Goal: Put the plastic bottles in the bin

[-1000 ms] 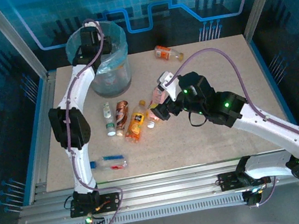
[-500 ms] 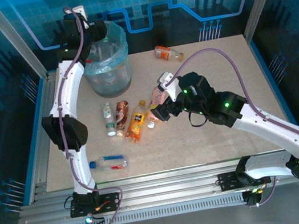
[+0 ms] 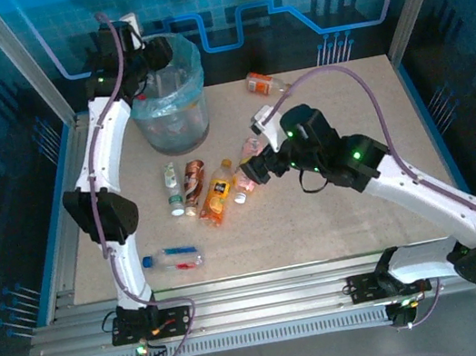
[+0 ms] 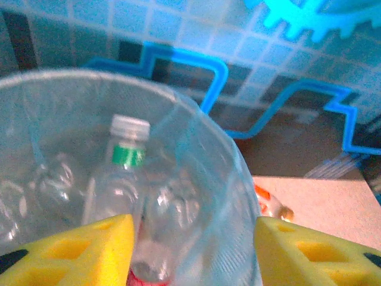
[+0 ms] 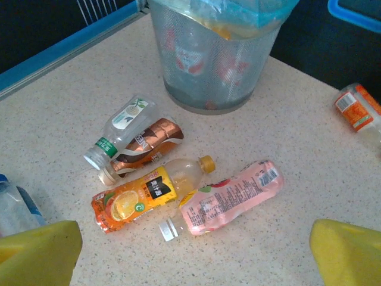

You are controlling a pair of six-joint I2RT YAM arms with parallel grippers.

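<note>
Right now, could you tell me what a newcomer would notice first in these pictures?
The grey bin, blue-bagged, at the far left of the table, with the left gripper hovering open at its rim. Then the bottle cluster lying mid-table, the open right gripper poised above it.

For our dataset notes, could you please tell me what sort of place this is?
Likely a robotics lab test cell: an aluminium frame, blue circuit-patterned wall panels, and a speckled tabletop with a lined bin.
</note>
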